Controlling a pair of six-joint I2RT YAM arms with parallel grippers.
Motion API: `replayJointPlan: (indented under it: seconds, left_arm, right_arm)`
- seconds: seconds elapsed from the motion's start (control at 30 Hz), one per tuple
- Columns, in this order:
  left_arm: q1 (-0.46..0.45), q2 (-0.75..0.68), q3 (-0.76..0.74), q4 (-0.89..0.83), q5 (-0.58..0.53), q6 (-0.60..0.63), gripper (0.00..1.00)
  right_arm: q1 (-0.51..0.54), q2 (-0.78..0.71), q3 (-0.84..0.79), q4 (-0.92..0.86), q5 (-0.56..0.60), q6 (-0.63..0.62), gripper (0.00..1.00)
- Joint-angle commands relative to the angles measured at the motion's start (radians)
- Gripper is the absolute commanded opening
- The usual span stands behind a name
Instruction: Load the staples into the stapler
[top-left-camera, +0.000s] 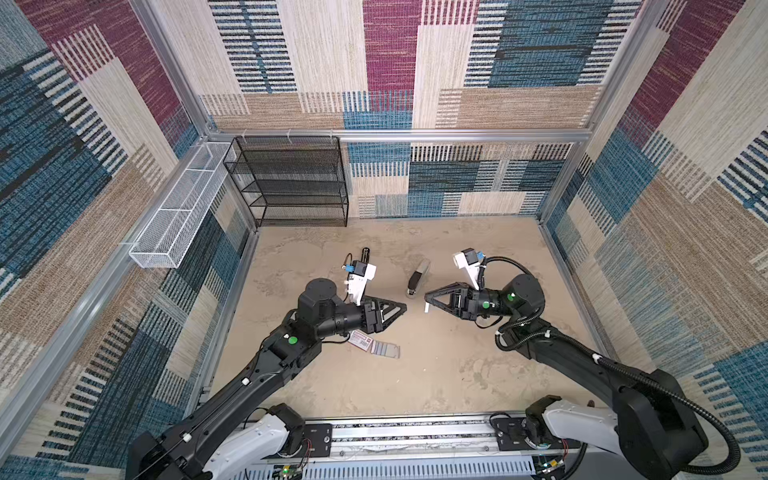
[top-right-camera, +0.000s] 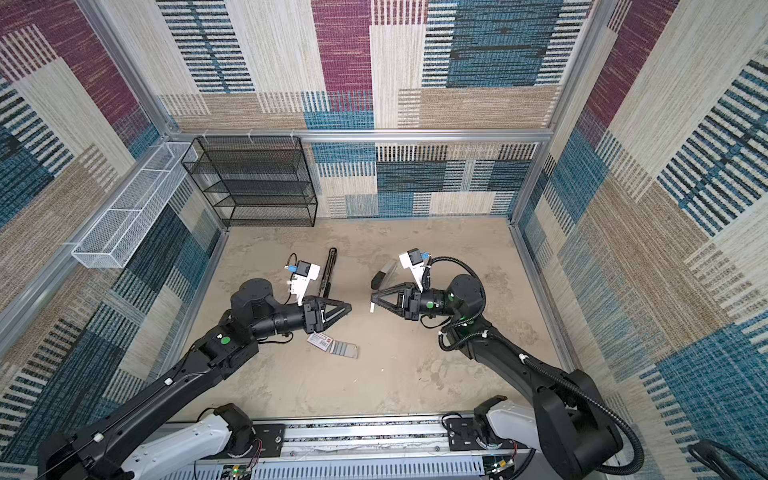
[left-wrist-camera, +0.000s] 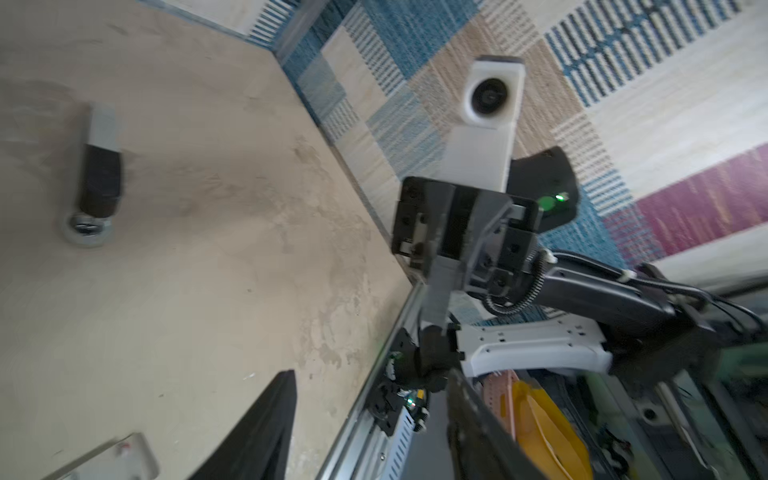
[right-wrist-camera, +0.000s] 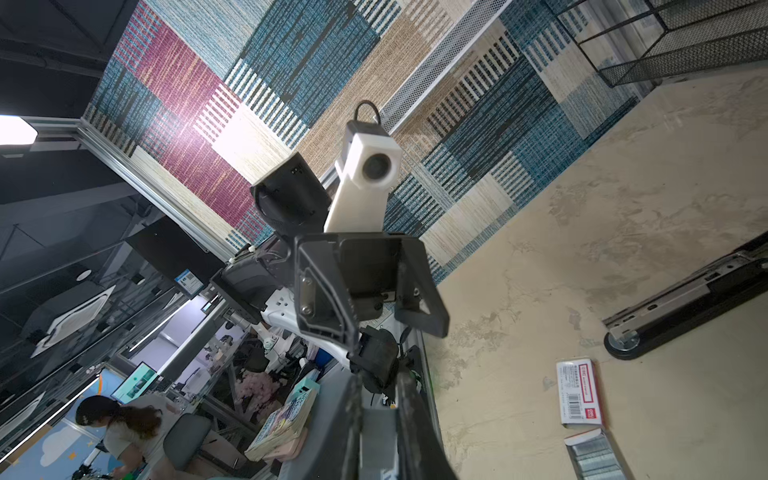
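— So, where are the staples (right-wrist-camera: 594, 457)?
— Mostly in rows on the table (top-left-camera: 457, 374), just beside their white box (top-left-camera: 360, 340), partly under the left arm. One grey strip (left-wrist-camera: 436, 291) seems pinched in the right claw (top-left-camera: 428, 300), hanging endwise, likely so it can slide into the rail.
— And the left claw (top-left-camera: 397, 311)?
— Spread wide, holding nothing (it faces the other claw). The stapler (right-wrist-camera: 706, 291) lies beyond it, rail exposed, apparently awaiting the strip.
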Motion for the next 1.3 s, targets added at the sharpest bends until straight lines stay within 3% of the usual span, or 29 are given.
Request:
replayJointPlan:
  seconds: [0.0,0.13,0.2,0.47,0.8,1.13,1.27]
  left_arm:
    - [0.025,-0.011,0.012,-0.238,-0.301,0.104,0.73]
    - [0.062,0.044,0.008,-0.325,-0.521,0.143,0.87]
    - [0.086,0.108,0.015,-0.348,-0.593,0.159,0.88]
    - [0.176,0.44,0.091,-0.281,-0.623,0.186,0.89]
    - [0.193,0.751,0.27,-0.277,-0.506,0.249,0.83]
    - [0.173,0.848,0.293,-0.229,-0.249,0.179,0.73]
    - [0.126,0.84,0.276,-0.188,-0.214,0.131,0.73]
  right_arm:
    - [-0.002,-0.011,0.006,-0.039,0.001,-0.034,0.17]
    - [-0.004,-0.018,-0.004,-0.047,0.001,-0.04,0.18]
    - [-0.003,-0.021,-0.004,-0.058,0.004,-0.047,0.17]
    - [-0.004,-0.041,-0.014,-0.087,0.005,-0.063,0.17]
    - [-0.006,-0.071,-0.023,-0.133,0.017,-0.09,0.17]
    - [-0.01,-0.068,-0.018,-0.156,0.023,-0.113,0.18]
    - [-0.011,-0.063,-0.017,-0.175,0.034,-0.127,0.17]
